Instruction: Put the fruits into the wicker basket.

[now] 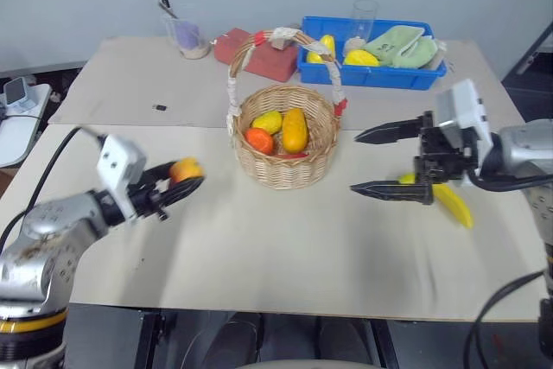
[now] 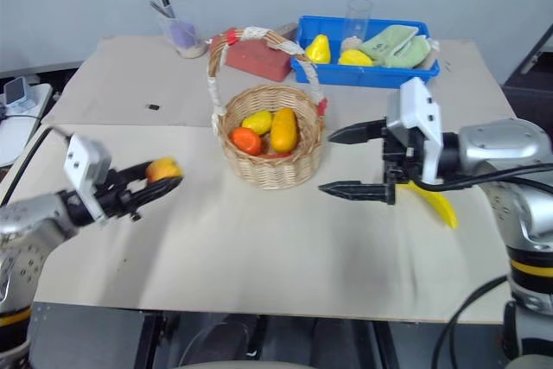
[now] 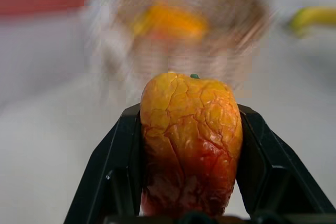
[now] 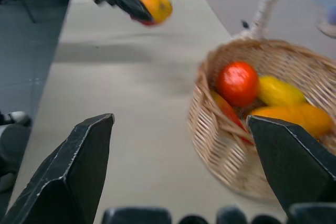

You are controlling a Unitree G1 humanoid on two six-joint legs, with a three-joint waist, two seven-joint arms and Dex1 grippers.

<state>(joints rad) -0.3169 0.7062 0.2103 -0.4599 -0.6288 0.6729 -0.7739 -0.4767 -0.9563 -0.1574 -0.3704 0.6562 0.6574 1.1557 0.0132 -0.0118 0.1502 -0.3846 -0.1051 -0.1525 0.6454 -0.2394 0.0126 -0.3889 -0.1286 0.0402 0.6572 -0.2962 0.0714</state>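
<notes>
Tabletop [image 1: 259,274] of pale beige board carries everything, and it is the largest thing in the scene. At its far edge stands a blue bin [image 1: 367,73] with yellow pear-like fruits [image 1: 360,58] and a green cloth [image 1: 399,45] inside; a clear glass [image 1: 364,16] stands in it too. Beside the bin lies a red block [image 1: 259,58], and further to the robot's left is a cup [image 1: 187,38].

Near the middle of the tabletop stands the wicker basket [image 1: 285,162], round and tan, with a tall arched handle [image 1: 233,84] wrapped in white and red tape. Inside it lie already an orange-red round fruit [image 1: 258,139], a small yellow fruit [image 1: 269,121] and a longer orange-yellow fruit [image 1: 295,130].

The right hand [image 1: 386,160] is on the robot's right of the basket, above the tabletop, and points toward the basket. Its two black fingers stand wide apart and hold nothing. Just behind it the banana [image 1: 454,202] lies on the tabletop, partly hidden by the lower finger.

The left hand [image 1: 177,183] is on the robot's left of the basket, raised above the tabletop. Its fingers are closed on the apple-like fruit [image 3: 190,142], which is yellow on top and red lower down, with a cracked skin. The fruit is well apart from the basket.
</notes>
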